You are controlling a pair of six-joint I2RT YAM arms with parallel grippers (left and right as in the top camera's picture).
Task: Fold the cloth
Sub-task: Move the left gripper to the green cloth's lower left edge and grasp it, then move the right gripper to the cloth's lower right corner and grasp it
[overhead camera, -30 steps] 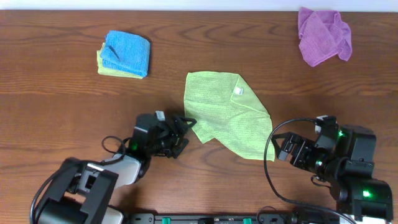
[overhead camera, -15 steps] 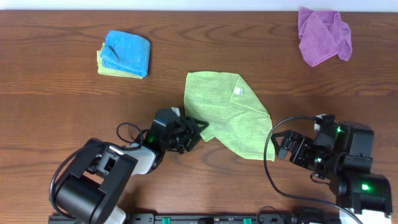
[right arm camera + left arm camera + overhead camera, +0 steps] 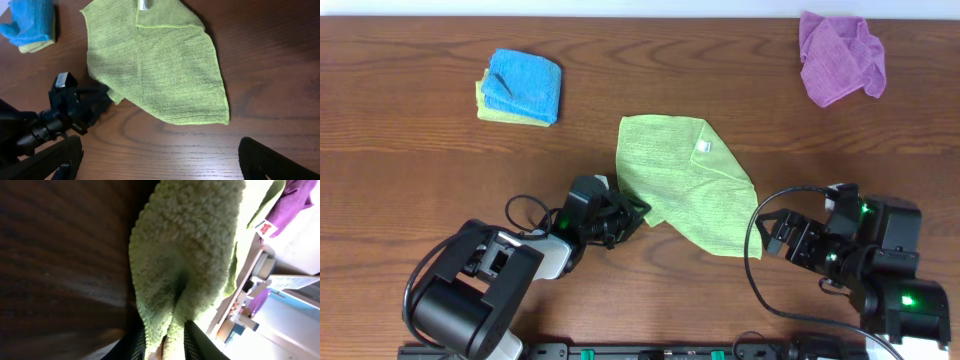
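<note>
Cloth [image 3: 685, 185] — one, lime-green — corner pinched in left hand [image 3: 636, 211].

Two black robot arms line the lower edge of the tabletop. The left arm [image 3: 470, 295], at seven o'clock, pairs bulky matte-black joint housings with one pale grey rounded link [image 3: 548, 256]. A thin black cable [image 3: 510, 210] loops beside that link, and a green light glows near the wrist. Its black two-finger left pincer [image 3: 632, 212] carries a small white label [image 3: 62, 80]. The right arm [image 3: 890, 265], at five o'clock, is black throughout, with green indicator lights [image 3: 906, 302] and a long black cable [image 3: 753, 262] curving off it. The right pincer [image 3: 772, 236] has dark, blocky fingers [image 3: 265, 160].
</note>
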